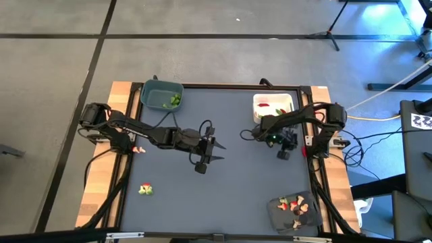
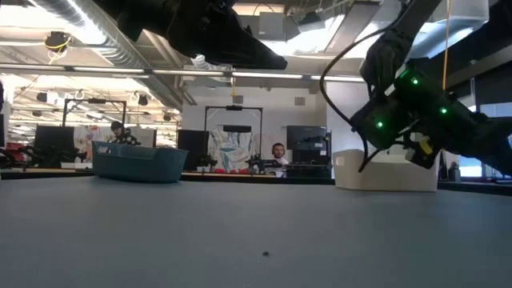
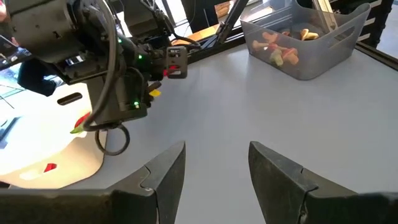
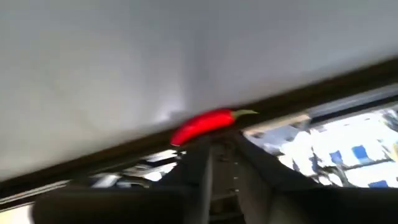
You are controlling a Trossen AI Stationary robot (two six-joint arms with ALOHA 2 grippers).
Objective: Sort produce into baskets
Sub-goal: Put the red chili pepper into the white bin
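The right claw (image 4: 214,146) is closed on a red chili (image 4: 202,126): in the right wrist view the 2 dark fingers meet just under the pepper, whose green stem sticks out to one side. From above, this claw (image 1: 284,150) sits near the desk's right edge, just in front of the white tub (image 1: 273,104), and the chili itself shows as a red spot beside it. In the low view the right arm hangs above the desk with green lights lit, in front of the white tub (image 2: 384,170).

The left claw (image 3: 214,174) is open and empty, its 2 fingers spread with bare desk between them. Seen from above it (image 1: 214,150) is raised over the middle of the desk (image 1: 229,189), pointing toward the right arm.

The blue-grey tub (image 1: 160,94) stands at the far left corner with green pieces (image 1: 173,101) inside. The white tub holds a few red pieces (image 1: 264,103). The dark tray (image 1: 294,211) sits at the near right corner, holding red and tan pieces (image 1: 297,204). A small cluster of produce (image 1: 145,190), red and yellow-green, lies loose on the near left part of the desk. One small red piece (image 1: 139,150) lies by the left edge, beside the left arm.
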